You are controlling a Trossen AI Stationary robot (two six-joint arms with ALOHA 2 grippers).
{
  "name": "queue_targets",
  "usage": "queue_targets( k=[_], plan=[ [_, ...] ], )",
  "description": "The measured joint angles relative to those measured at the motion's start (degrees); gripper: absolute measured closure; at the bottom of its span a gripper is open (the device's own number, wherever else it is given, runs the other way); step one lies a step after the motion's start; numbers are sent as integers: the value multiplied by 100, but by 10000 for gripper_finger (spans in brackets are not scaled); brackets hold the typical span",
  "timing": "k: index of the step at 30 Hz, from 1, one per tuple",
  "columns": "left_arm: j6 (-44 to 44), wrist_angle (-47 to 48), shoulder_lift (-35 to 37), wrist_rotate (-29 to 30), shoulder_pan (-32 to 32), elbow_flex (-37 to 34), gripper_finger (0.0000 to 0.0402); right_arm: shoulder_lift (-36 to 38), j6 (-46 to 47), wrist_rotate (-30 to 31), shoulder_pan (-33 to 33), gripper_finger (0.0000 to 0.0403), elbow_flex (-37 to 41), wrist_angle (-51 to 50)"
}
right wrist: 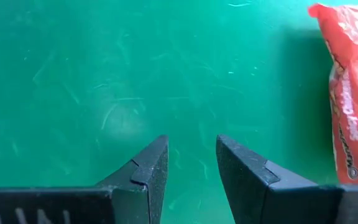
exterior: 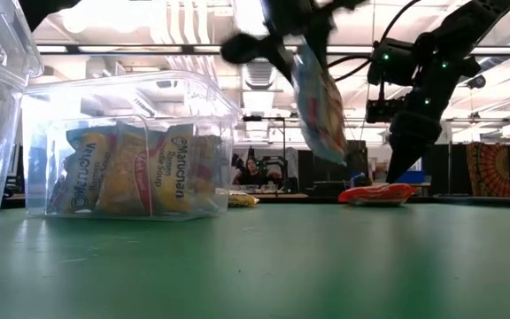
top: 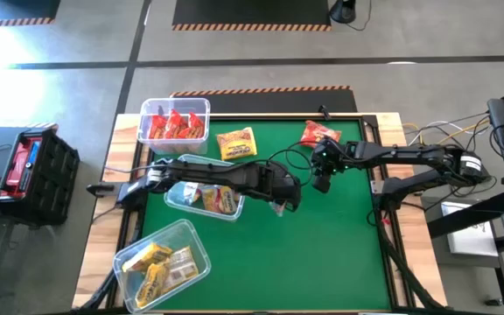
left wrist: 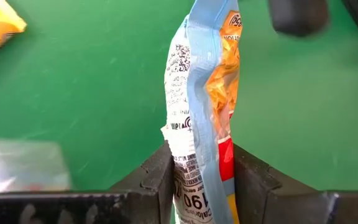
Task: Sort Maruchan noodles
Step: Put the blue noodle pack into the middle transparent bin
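Left gripper (left wrist: 201,180) pinching an orange-and-blue noodle packet (left wrist: 207,93) printed "190", right gripper (right wrist: 191,165) hovering spread and empty, binned yellow packets (exterior: 131,173) reading "Maruchan"

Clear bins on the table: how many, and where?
3. One at the far-left corner holding red packets, one mid-left partly under the left arm, one at the near-left with yellow packets. None seems hidden.

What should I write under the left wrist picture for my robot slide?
The left gripper pinches an orange-and-blue noodle packet, lifted above the green table.
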State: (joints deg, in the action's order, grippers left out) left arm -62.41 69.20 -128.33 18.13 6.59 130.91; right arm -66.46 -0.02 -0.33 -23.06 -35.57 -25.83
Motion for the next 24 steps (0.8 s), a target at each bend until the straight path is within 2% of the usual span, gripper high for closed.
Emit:
queue_targets(
  k=[3, 7, 15, 20, 24],
  plan=[
    [123, 677, 35, 42, 102, 426, 304, 0, 154, -5, -58, 275, 0, 0],
    [24, 996, 599, 114, 142, 131, 305, 1, 183, 3, -62, 276, 0, -1],
    [-383, 2119, 1486, 851, 224, 102, 305, -7, 351, -2, -60, 275, 0, 48],
    [-259, 2068, 2089, 966, 238, -439, 305, -7, 461, -1, -60, 276, 0, 84],
    [431, 2072, 2526, 825, 247, -1123, 305, -7, 497, 4, -60, 276, 0, 111]
  ],
)
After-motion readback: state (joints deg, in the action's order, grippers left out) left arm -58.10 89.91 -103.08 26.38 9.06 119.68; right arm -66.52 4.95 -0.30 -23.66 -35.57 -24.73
